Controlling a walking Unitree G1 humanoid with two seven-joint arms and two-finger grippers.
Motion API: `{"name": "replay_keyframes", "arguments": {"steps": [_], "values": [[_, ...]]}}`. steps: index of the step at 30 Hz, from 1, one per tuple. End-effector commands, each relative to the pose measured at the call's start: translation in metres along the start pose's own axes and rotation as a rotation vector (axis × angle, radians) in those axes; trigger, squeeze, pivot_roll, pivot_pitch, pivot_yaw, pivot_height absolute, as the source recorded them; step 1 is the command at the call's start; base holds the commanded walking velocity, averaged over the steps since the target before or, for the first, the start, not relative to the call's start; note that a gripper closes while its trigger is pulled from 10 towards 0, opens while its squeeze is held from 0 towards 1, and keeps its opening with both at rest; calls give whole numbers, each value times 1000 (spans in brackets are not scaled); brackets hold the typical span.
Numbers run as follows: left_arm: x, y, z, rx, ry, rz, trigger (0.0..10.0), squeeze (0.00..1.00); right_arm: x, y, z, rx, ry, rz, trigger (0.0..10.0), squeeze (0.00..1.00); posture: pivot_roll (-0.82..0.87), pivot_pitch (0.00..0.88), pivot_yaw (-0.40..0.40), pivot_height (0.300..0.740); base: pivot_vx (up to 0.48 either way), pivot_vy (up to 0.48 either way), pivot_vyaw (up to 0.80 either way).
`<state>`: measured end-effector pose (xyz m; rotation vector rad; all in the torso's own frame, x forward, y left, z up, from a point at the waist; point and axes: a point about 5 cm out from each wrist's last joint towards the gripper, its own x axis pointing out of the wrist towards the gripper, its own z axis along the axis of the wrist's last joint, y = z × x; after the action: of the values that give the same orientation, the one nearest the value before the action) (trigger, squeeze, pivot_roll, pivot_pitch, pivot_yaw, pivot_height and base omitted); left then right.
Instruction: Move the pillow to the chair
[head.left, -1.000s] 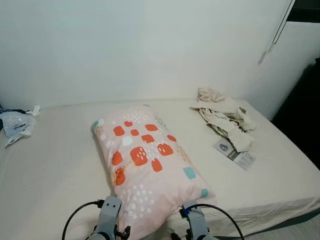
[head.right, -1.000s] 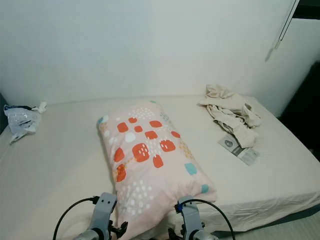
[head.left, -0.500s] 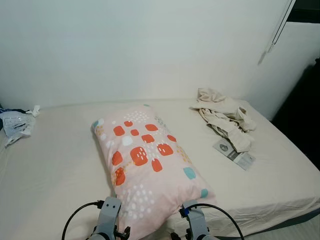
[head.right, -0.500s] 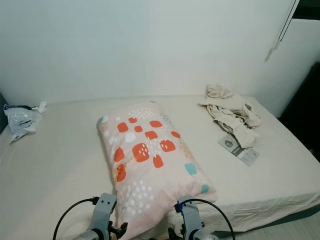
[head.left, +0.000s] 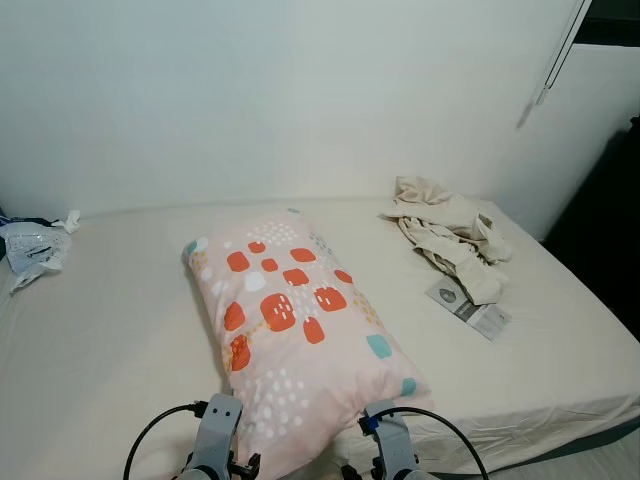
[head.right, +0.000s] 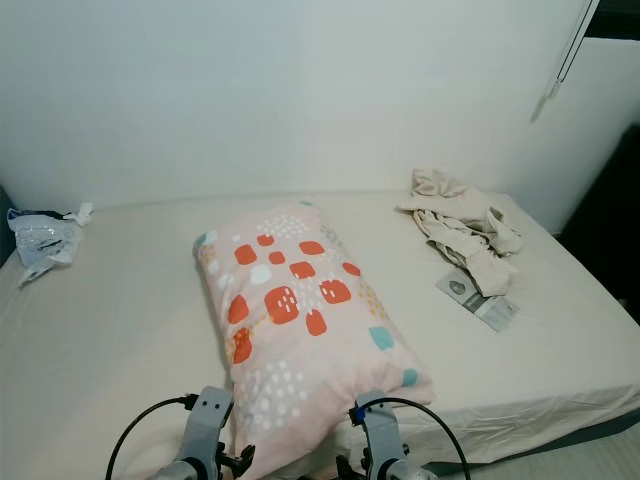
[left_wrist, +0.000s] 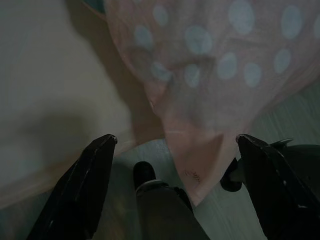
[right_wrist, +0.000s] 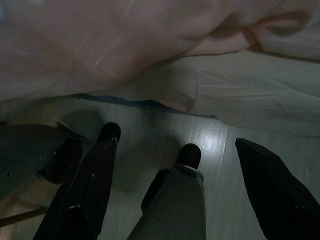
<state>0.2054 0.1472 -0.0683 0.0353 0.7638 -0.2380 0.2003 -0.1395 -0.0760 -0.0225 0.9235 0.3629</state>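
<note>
A pink pillow (head.left: 295, 330) with red, white and teal patches lies lengthwise on the bed (head.left: 110, 340), its near end at the front edge. Both silver wrists rise at the bottom of the eye views, the left one (head.left: 218, 432) beside the pillow's near left corner, the right one (head.left: 388, 440) by its near right corner. In the left wrist view my left gripper (left_wrist: 177, 150) is open, its fingers (left_wrist: 85, 185) spread on either side of the pillow's hanging corner (left_wrist: 195, 100). In the right wrist view my right gripper (right_wrist: 175, 150) is open under the pillow's edge (right_wrist: 100, 45), with the floor beneath.
A heap of beige clothes (head.left: 450, 235) and a small booklet (head.left: 468, 308) lie at the bed's right side. A crumpled plastic bag (head.left: 35, 250) sits at the far left. A white wall runs behind the bed, and dark space lies at the far right.
</note>
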Motion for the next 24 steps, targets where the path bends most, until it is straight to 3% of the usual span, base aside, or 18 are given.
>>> {"name": "replay_keyframes", "arguments": {"steps": [1,24], "values": [[-1,-2,-5,-11,14,1,10000,0,0,-2,1,-6,-2,-2,10000,0,110,0,-97,740,0,0,0],[-1,-1,-6,9,26,-5,10000,0,0,1,0,3,-3,-3,10000,0,110,0,-80,740,0,0,0]]}}
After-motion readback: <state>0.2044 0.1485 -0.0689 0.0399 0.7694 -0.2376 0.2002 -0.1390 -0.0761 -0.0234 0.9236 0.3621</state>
